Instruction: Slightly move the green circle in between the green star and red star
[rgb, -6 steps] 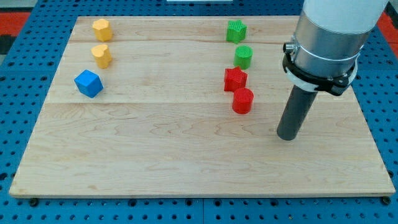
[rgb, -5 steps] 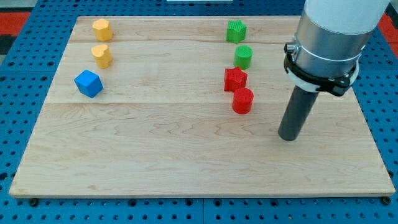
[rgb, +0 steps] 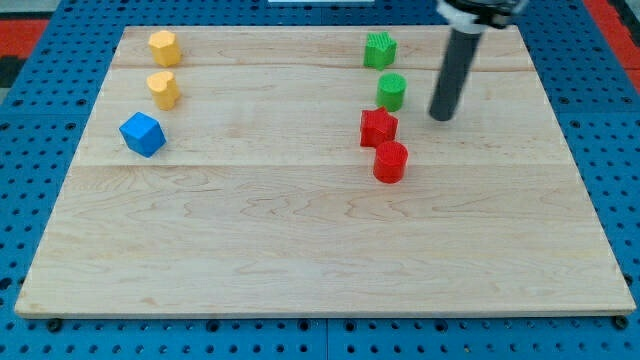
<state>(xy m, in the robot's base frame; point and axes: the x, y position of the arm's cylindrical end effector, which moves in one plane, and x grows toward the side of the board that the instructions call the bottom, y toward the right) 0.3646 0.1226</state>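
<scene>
The green circle (rgb: 391, 92) stands right of the board's middle, between the green star (rgb: 380, 49) above it and the red star (rgb: 378, 128) just below it. A red circle (rgb: 390, 161) sits right under the red star. My tip (rgb: 441, 116) rests on the board to the right of the green circle and red star, a short gap away, touching no block.
At the view's left stand a yellow block (rgb: 164, 46), a yellow heart-like block (rgb: 164, 89) and a blue cube (rgb: 142, 134). The wooden board (rgb: 320, 250) lies on a blue pegboard.
My tip has moved up the view and slightly left, from lower right of the red circle to beside the green circle. No block has moved.
</scene>
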